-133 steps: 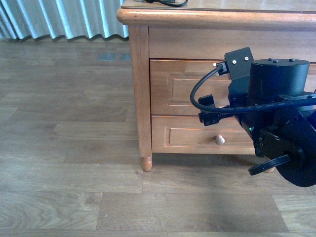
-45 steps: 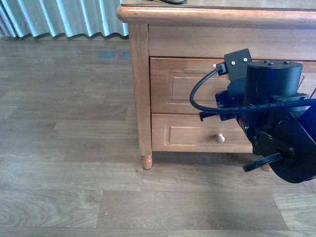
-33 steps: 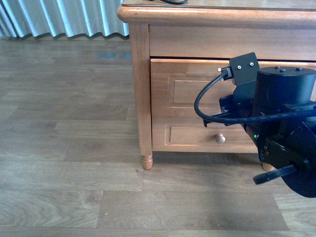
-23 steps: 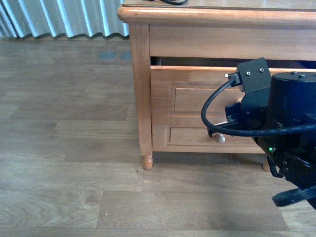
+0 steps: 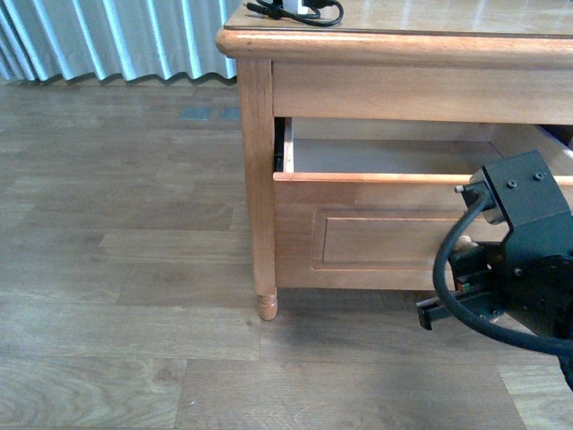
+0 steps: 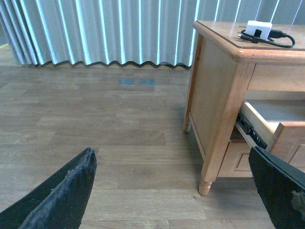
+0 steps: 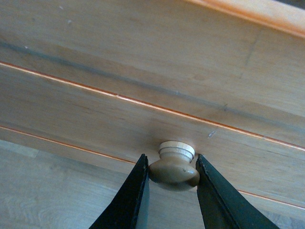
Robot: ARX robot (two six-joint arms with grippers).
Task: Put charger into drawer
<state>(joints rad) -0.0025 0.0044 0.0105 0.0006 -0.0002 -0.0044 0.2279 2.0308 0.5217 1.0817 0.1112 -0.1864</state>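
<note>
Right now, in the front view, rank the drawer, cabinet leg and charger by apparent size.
1. drawer
2. cabinet leg
3. charger, though the frame's top edge crops it and it sits farther back.

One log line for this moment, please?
right gripper shut on pale round knob | tall wooden drawer open | white charger block on cabinet top

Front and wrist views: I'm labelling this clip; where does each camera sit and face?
Front: on the body, facing the open drawer; right arm shows.
Left wrist: on the left arm, facing floor and cabinet side; open left gripper shows.
Right wrist: against the drawer front; right gripper clamps its knob.
Front and left wrist share the charger on top.
</note>
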